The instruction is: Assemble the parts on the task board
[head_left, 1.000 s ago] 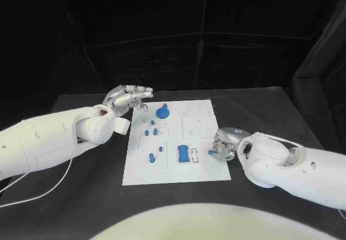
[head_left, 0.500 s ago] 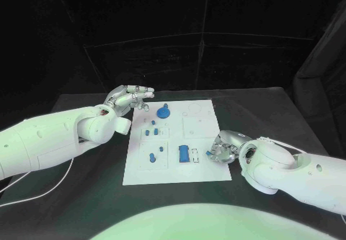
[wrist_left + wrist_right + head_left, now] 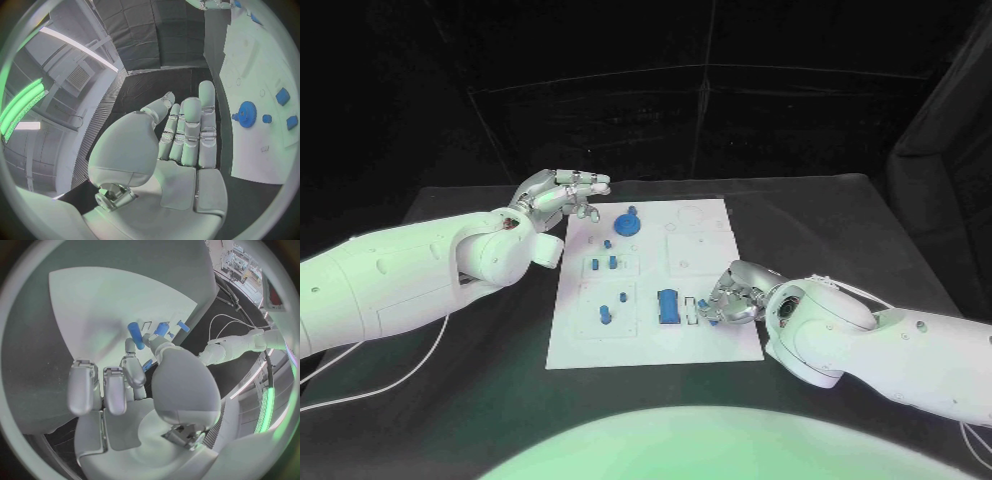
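Board (image 3: 646, 340) mid-desk (image 3: 473, 390), parts on it.
Left hand (image 3: 564, 194) raised off the board's far left corner, fingers apart, empty. Right hand (image 3: 731, 293) raised at the right edge, fingers curled by a blue block (image 3: 668, 305) (grip unclear). Gear (image 3: 627, 223) at the far end.

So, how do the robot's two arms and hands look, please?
Both arms have smooth, rounded white shells. The left hand and the right hand are silver metal with jointed fingers and pale grey pads inside the palm and fingers. A thin white cable runs along the table under the left arm.
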